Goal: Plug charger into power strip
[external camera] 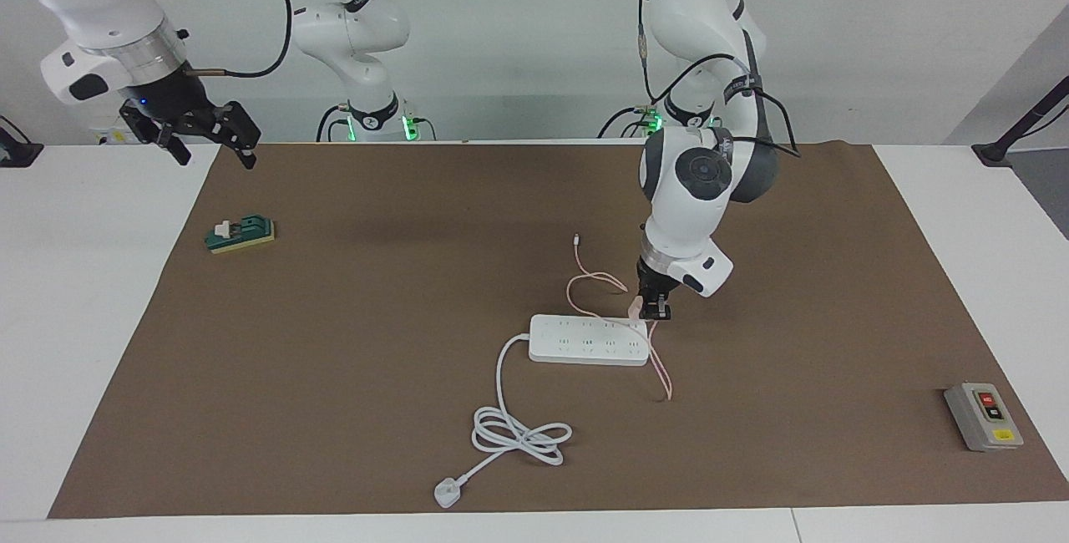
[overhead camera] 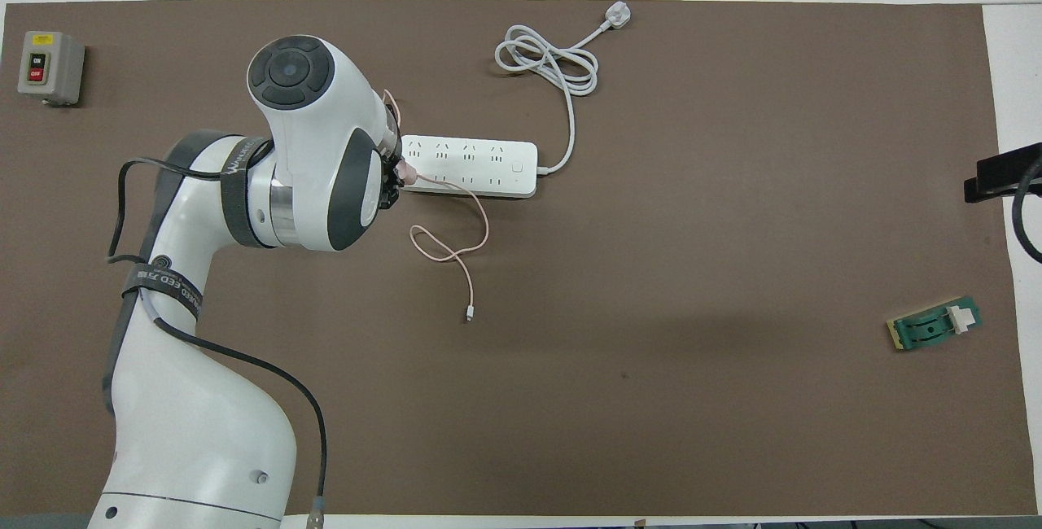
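Two end effectors show. The left end effector point(external camera: 656, 309) hangs low on its bent arm, its fingers clamped on the pink charger point(external camera: 637, 306), which is lifted off the brown mat point(external camera: 351, 409) at the near corner of the strip point(external camera: 590, 339), at the strip's end toward the left arm. The charger sits just above that corner, not seated in any socket. In the overhead view the wrist covers most of the grip, and only a pink sliver of the charger point(overhead camera: 404, 177) shows against the strip point(overhead camera: 472, 166).

From the charger its thin cable point(external camera: 595, 286) loops on the mat on the robots' side of the strip, ending in a small connector; another stretch crosses the strip's end and trails away from the robots. The strip's thick cord point(external camera: 518, 430) runs off its other end into a coil and finishes in a white plug point(external camera: 447, 494) near the mat's edge.

Well apart, toward the left arm's end of the worktop point(external camera: 92, 317), stands a grey switch box point(external camera: 983, 416). At the other end lies a small green block point(external camera: 240, 234).

The right end effector point(external camera: 209, 142) waits high by the middle of the mat's side edge, fingers spread apart and empty. The mat covers most of the white worktop; a plain pale wall stands at the arms' bases.
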{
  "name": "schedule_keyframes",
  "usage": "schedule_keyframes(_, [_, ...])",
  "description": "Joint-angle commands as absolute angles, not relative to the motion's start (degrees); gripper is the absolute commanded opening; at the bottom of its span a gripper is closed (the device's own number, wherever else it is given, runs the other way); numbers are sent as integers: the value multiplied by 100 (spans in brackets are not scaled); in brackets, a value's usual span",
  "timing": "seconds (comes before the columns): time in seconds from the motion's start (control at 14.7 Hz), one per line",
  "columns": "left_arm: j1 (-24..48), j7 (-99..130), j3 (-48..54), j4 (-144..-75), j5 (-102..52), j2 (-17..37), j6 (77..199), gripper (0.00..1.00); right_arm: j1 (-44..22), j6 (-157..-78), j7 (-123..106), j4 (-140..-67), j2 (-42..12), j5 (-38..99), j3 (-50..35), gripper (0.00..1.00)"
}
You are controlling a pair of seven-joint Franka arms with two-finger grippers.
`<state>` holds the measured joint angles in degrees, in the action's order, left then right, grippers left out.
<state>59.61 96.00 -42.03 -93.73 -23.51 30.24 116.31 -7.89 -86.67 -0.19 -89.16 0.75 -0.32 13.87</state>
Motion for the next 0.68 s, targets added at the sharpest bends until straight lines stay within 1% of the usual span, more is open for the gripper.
schedule_keyframes(0.0, [6100, 9545, -4271, -9615, -2162, 2900, 11821, 0, -747, -8569, 53, -8912, 114, 70, 1354, 100])
schedule_keyframes(0.27, [6100, 9545, -4271, -9615, -2153, 2927, 11847, 0, -747, -8569, 53, -8912, 114, 70, 1354, 100])
schedule_keyframes(0.61, [6117, 9589, -4271, -9536, -2162, 3085, 11926, 0, -747, -8578, 53, -8912, 114, 70, 1354, 100])
